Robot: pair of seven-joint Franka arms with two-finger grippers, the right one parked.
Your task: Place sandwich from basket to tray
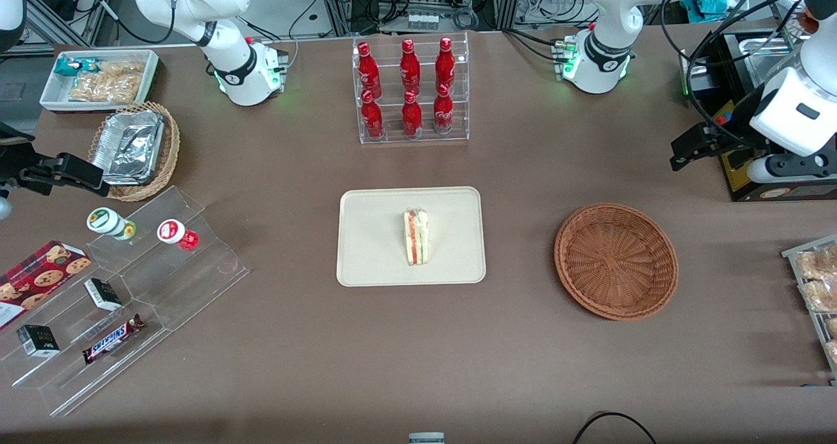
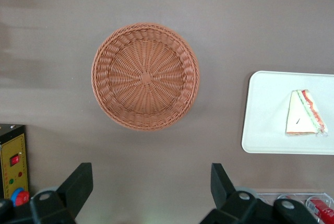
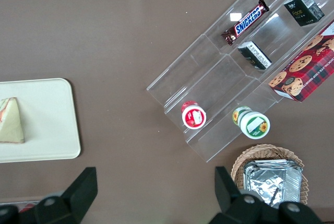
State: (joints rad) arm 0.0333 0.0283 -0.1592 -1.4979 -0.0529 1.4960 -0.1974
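Sandwich [image 1: 416,237] lying on tray [image 1: 366,261], near its middle, filling edge with red and green layers facing up. Also visible from left wrist [image 2: 305,113] on tray [image 2: 266,125], and partly from right wrist [image 3: 11,121] on tray [image 3: 52,130]. Basket [image 1: 616,259] sitting on table [image 1: 510,339] beside tray, toward working arm's end, well apart from it, nothing inside. Same from left wrist: basket [image 2: 145,76] holding nothing.

Gripper [image 1: 696,144] up in the air near working arm's end of table, farther from front camera than basket, well apart from both basket and sandwich. Fingers [image 2: 78,185] spread wide, gripping nothing, bare table showing between them.

Elsewhere: rack of red bottles [image 1: 410,89] farther from camera than tray; tan wicker basket with foil containers [image 1: 135,148], white bin of snacks [image 1: 99,79], and stepped acrylic stand [image 1: 124,293] with Snickers bar [image 1: 112,339] toward parked arm's end.
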